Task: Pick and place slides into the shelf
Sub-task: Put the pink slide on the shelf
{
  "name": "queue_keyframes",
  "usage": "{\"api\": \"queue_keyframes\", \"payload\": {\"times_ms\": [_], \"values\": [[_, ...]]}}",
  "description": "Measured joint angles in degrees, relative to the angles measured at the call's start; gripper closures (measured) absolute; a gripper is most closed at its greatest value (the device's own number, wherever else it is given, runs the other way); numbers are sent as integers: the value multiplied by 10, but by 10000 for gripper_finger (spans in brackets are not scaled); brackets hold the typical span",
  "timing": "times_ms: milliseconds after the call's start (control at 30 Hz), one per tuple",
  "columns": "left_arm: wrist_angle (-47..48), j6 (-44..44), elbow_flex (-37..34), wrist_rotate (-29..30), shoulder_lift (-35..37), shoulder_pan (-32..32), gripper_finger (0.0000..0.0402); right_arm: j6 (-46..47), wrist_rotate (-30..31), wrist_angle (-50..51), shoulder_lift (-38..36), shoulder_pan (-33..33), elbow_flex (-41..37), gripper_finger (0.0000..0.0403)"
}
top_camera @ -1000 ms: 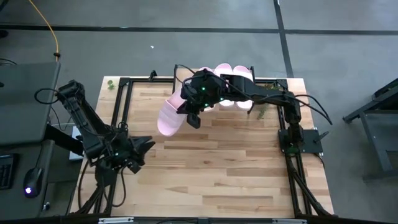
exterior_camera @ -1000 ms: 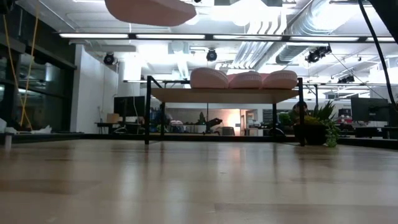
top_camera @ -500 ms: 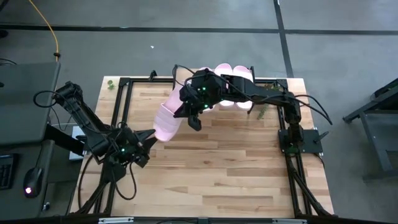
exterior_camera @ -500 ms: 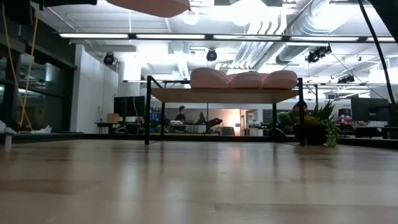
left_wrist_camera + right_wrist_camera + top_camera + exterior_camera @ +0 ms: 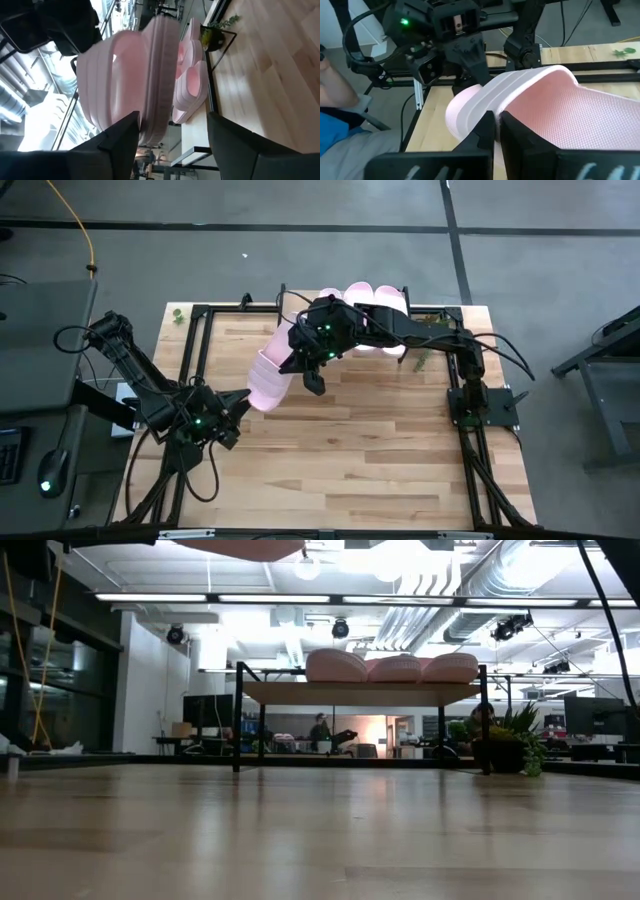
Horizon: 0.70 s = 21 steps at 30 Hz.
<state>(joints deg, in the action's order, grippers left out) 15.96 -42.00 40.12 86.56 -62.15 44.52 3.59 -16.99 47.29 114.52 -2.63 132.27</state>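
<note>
Open-plan industrial lab or workshop. Exposed ceiling ducts (image 5: 455, 585) and strip lights (image 5: 300, 598) overhead; beyond the wooden table (image 5: 320, 830), desks with monitors (image 5: 590, 718) and a person (image 5: 320, 730); grey concrete floor (image 5: 300, 250) around it.

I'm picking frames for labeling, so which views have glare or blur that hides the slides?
Low view: bright ceiling lights glare behind the shelf, its three slides dim but readable. Left wrist view: backlit, the held slide close and soft. High view: even light, the right gripper covers part of that slide. Right wrist view: the slide is sharp.
</note>
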Motion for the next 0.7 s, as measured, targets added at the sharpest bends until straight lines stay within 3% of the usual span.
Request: {"api": "queue_keyframes", "payload": {"times_ms": [167,400,700], "values": [[-3,2,0,-7,0,-26,192,-6,6,-11,0,10,0,403],[-98,-39,0,-86,0,-64,195,-6,2,-24,11,16,0,403],[-105,-54,0,-91,0,-63,216,-9,2,-27,13,15,0,403]]}}
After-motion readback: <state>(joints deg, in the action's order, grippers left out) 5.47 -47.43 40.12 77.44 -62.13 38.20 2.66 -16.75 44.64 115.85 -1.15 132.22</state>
